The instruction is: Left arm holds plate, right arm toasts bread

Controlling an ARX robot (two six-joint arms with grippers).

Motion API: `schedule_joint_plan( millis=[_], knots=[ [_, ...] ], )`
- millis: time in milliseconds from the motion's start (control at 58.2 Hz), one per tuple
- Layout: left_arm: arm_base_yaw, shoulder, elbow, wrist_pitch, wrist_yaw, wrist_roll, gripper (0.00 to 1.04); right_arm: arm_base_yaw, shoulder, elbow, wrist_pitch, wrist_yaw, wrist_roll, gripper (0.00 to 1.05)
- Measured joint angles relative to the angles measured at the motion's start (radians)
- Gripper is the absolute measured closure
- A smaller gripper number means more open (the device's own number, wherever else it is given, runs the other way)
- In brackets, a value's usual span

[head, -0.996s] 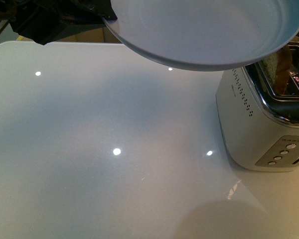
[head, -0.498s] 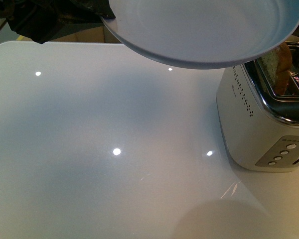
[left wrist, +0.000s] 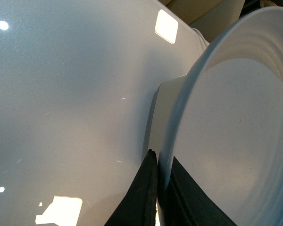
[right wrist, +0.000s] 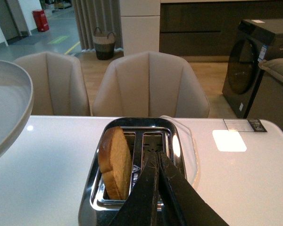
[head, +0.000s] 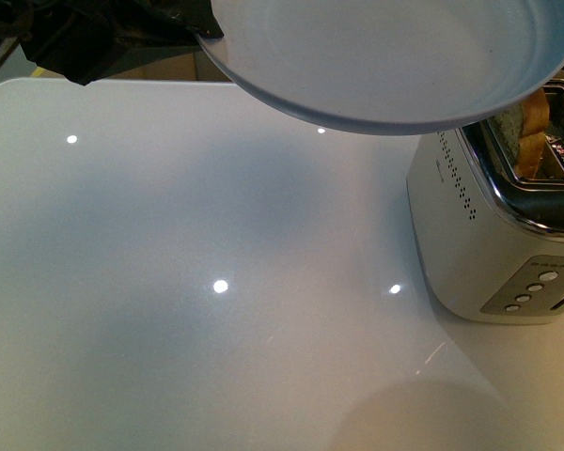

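Left gripper [left wrist: 159, 162] pinches the plate [head: 385, 56] by its rim, aloft just beside the toaster [head: 470, 235] as, I judge, a landing spot; bread [right wrist: 115, 162] stands inside it, right gripper [right wrist: 154, 157] above, pressed together, empty.

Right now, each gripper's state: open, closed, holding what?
Left gripper: closed on the plate rim.
Right gripper: closed, holding nothing; the bread sits in the toaster.
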Motion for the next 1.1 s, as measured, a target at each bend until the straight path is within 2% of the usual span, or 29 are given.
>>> schedule_joint_plan(
  millis=[498,618,1099],
  knots=[
    [0.000,0.000,0.000,0.000,0.000,0.000,1.02,0.000,-0.241,-0.087,-0.154,0.000,0.000,1.03],
    [0.000,0.000,0.000,0.000,-0.001,0.000,1.02,0.000,-0.265,-0.107,-0.137,0.002,0.000,1.03],
    [0.000,0.000,0.000,0.000,0.000,0.000,1.02,0.000,-0.482,-0.107,-0.348,0.000,0.000,1.03]
  ],
)
